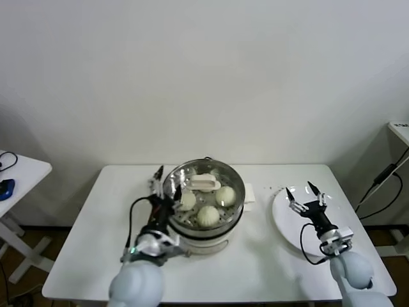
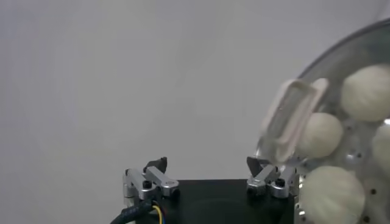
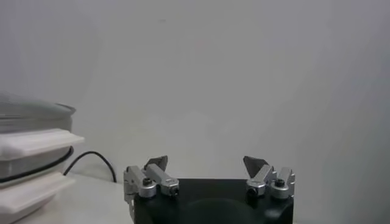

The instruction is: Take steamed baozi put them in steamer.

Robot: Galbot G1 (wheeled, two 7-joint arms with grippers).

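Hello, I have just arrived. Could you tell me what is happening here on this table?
A two-armed robot is loading steamed baozi into the steamer on the white table. Several buns already lie on the perforated tray, under a glass lid with a white handle. The left gripper is open at the steamer's left edge, holding nothing. The right gripper is open above the white plate, which now shows no buns.

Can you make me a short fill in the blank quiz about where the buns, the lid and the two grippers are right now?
1. The steamed baozi lie inside the ____.
2. A glass lid with a white handle rests on the steamer, and it sits ____ rather than flat.
3. The right gripper hovers over the white ____.
4. The left gripper has its fingers ____.

Missing words: steamer; tilted; plate; open
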